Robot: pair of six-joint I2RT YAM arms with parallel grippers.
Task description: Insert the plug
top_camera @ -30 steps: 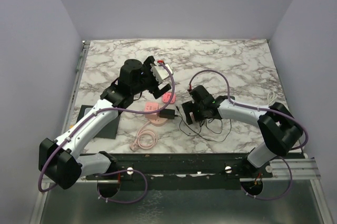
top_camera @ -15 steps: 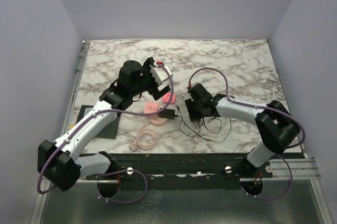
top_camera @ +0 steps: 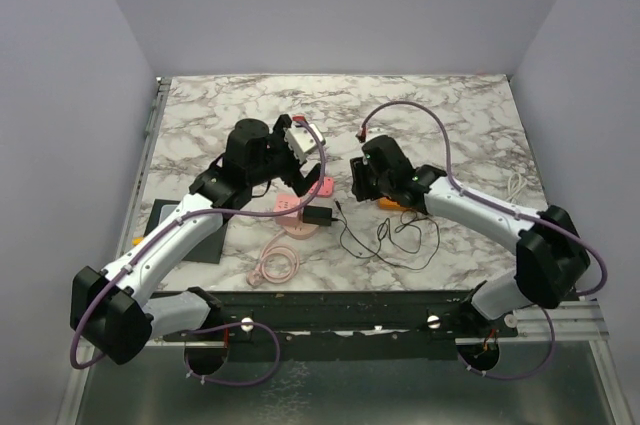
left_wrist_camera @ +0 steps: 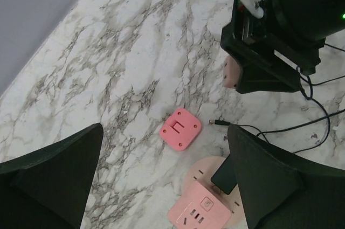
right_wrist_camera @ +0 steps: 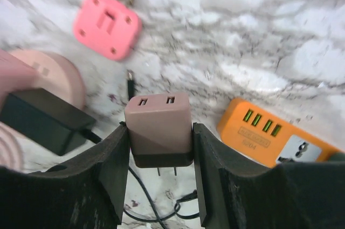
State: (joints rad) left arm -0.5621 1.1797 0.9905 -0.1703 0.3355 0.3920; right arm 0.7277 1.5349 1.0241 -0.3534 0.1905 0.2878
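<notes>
Found the plug (right_wrist_camera: 159,121), a pinkish-brown cube, pinched between the fingers of the right end effector (right_wrist_camera: 159,137), prongs down, lifted off the marble bench (top_camera: 450,105). Noted beneath it an orange power strip (right_wrist_camera: 264,132) on one side and a black adapter (right_wrist_camera: 40,118) on the other. Saw the left end effector (left_wrist_camera: 164,148) spread wide, gripping nothing, above a small pink adapter (left_wrist_camera: 180,129).

White marble-veined tabletop (top_camera: 450,110), plain lavender walls (top_camera: 330,5) on three sides — soft, even light
</notes>
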